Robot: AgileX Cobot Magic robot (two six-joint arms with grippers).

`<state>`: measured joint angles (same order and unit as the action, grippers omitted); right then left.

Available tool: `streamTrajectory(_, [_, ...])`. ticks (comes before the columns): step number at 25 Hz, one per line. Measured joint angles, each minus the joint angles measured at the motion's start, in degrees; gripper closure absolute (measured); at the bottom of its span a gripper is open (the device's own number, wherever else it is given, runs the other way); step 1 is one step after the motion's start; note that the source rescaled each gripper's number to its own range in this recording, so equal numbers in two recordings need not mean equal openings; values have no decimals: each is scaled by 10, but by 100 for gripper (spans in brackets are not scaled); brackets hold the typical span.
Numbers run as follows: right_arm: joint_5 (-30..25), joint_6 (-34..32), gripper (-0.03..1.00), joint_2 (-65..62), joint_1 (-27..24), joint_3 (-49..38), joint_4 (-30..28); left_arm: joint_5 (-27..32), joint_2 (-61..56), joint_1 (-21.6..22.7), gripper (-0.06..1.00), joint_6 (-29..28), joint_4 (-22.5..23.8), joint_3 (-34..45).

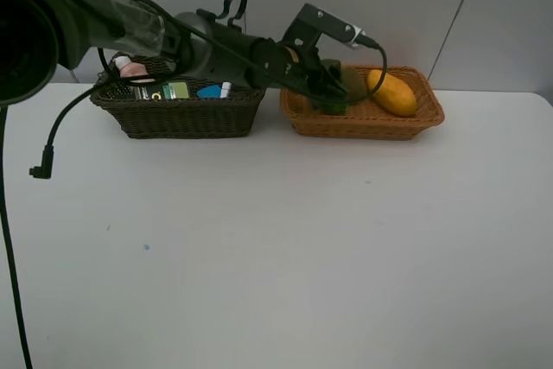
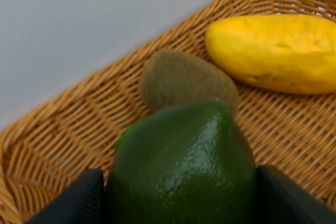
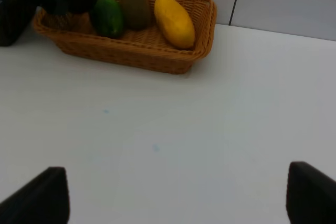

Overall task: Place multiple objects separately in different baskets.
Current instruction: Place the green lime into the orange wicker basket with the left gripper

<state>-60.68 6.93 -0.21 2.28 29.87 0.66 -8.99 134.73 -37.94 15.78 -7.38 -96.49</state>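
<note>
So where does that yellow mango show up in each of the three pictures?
Exterior high: the yellow mango lies at the right end of the light orange-tan basket.
Left wrist: mango beyond the brown kiwi.
Right wrist: mango beside the kiwi.
Shared landmark: the tan basket.

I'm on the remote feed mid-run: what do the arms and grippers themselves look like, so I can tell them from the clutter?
The left arm is black and rounded, with a clear plastic sleeve near its base and a metal camera bracket at the wrist. Black cables loop over it, and one hangs loose to a plug. The left gripper is black. The right gripper's black fingers are plain, with no markings.
</note>
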Motion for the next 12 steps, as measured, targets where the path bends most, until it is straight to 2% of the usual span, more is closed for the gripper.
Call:
streamTrajectory(7, [0,0,-3,0,0,0,0,-7,0,0,25,-10,0,0])
streamTrajectory(8, [0,0,-3,0,0,0,0,-7,0,0,21,-10,0,0])
streamTrajectory(9, [0,0,-3,0,0,0,0,-7,0,1,10,-11,0,0])
streamTrajectory(10, [0,0,-3,0,0,0,0,-7,0,3,4,-13,0,0])
streamTrajectory(12, [0,0,-3,0,0,0,0,-8,0,5,-3,-31,-1,0])
